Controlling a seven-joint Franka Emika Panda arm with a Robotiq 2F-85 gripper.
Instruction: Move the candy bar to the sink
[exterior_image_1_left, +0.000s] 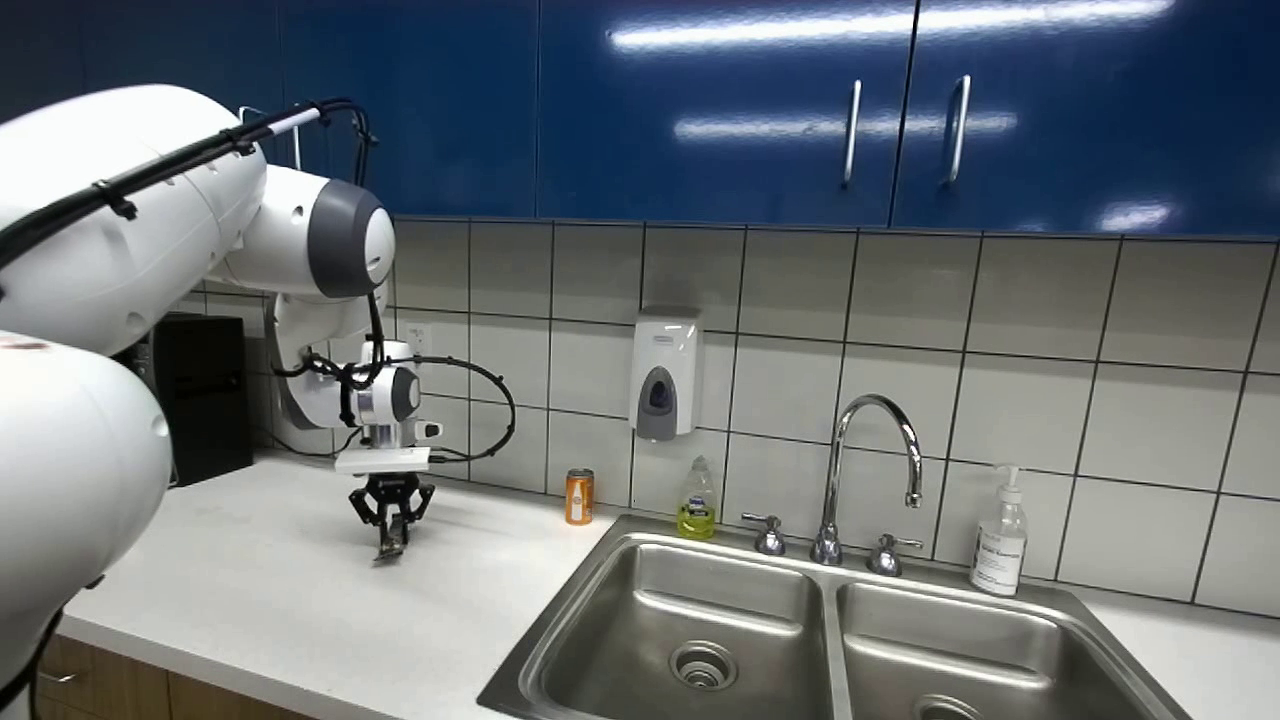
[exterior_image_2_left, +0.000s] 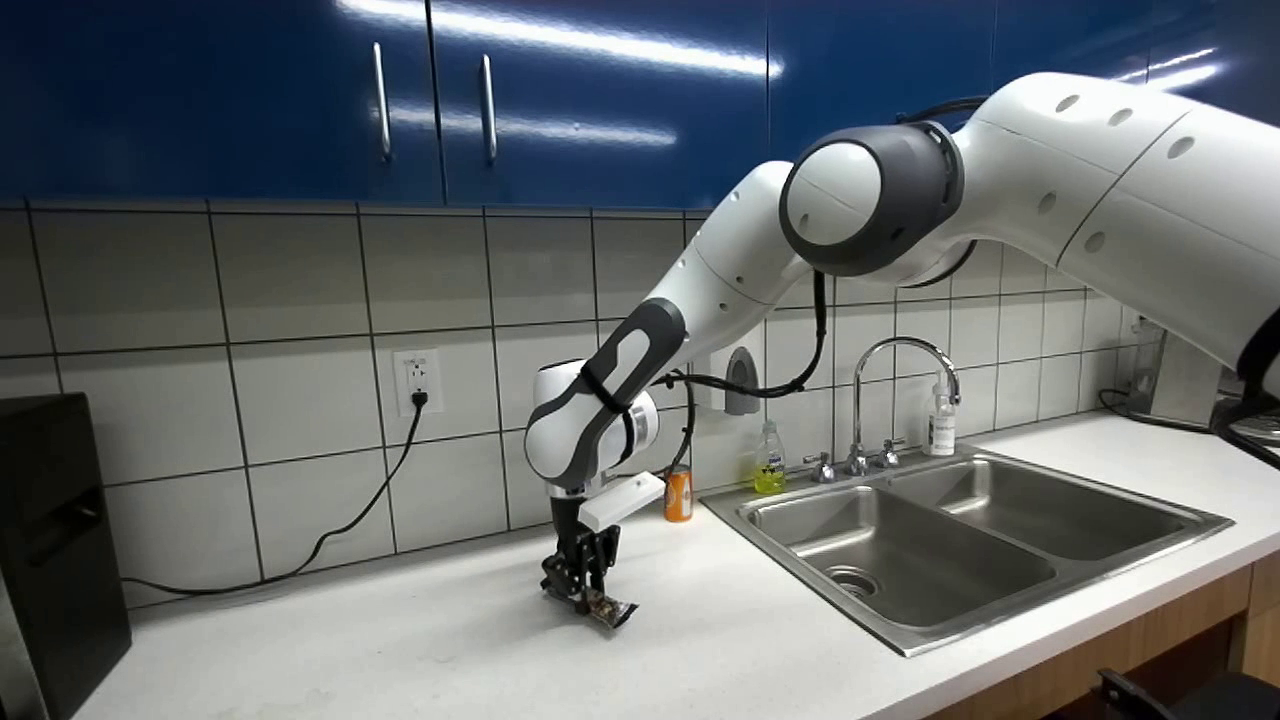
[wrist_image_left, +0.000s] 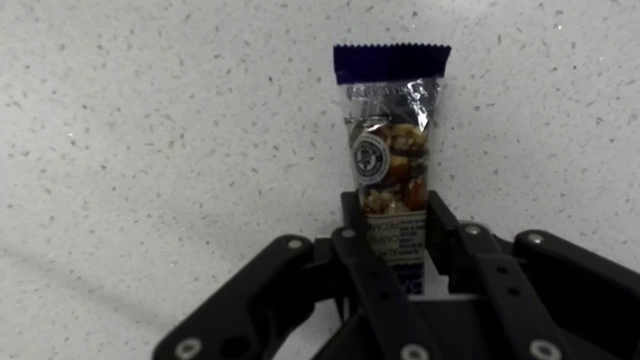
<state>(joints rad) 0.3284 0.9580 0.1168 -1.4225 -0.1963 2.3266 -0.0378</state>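
Note:
The candy bar (wrist_image_left: 395, 150) is a clear-wrapped nut bar with dark purple ends. In the wrist view it stands between the two black fingers of my gripper (wrist_image_left: 392, 215), which are shut on its sides. Its lower end is partly hidden by the gripper. The bar also shows as a small dark piece at the fingertips in both exterior views (exterior_image_1_left: 390, 545) (exterior_image_2_left: 610, 609). My gripper (exterior_image_1_left: 395, 522) is low over the white counter, and the bar looks tilted; I cannot tell whether it touches the counter. The steel sink (exterior_image_1_left: 590, 580) (exterior_image_2_left: 800, 570) with two basins is apart from the gripper, across the counter.
An orange can (exterior_image_1_left: 579, 497) stands by the wall between gripper and sink. A yellow soap bottle (exterior_image_1_left: 697, 505), the chrome faucet (exterior_image_1_left: 832, 490) and a pump bottle (exterior_image_1_left: 1000, 545) stand along the sink's back. A black box (exterior_image_2_left: 60, 540) stands at the counter's far end.

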